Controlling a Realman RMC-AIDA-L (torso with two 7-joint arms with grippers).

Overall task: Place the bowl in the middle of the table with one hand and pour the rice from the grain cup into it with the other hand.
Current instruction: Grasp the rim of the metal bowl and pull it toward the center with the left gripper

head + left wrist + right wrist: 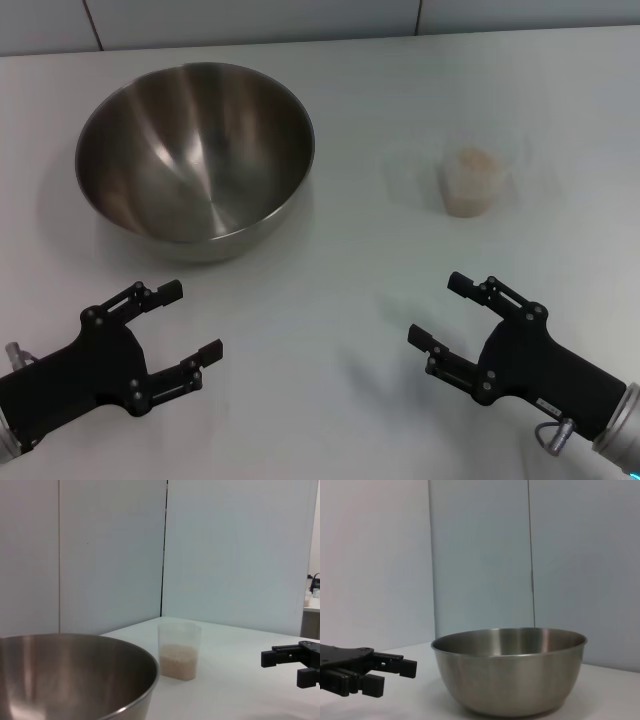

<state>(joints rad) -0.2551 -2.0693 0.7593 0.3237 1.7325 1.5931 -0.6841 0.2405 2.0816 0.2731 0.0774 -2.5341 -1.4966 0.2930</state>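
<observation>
The large steel bowl [195, 160] stands empty at the far left of the white table [340, 330]; it also fills the near corner of the left wrist view [70, 675] and shows in the right wrist view [510, 670]. The clear grain cup [468, 180] with rice [470, 160] in its lower part stands upright at the far right [178, 650]. My left gripper [190, 322] is open near the front left, short of the bowl. Open too, my right gripper [438, 312] hovers at the front right, well short of the cup.
A pale panelled wall [300, 20] runs behind the table's far edge. Bare tabletop lies between the bowl and the cup and between the two grippers. The other arm's fingers appear in each wrist view: right fingers [295, 662], left fingers [385, 670].
</observation>
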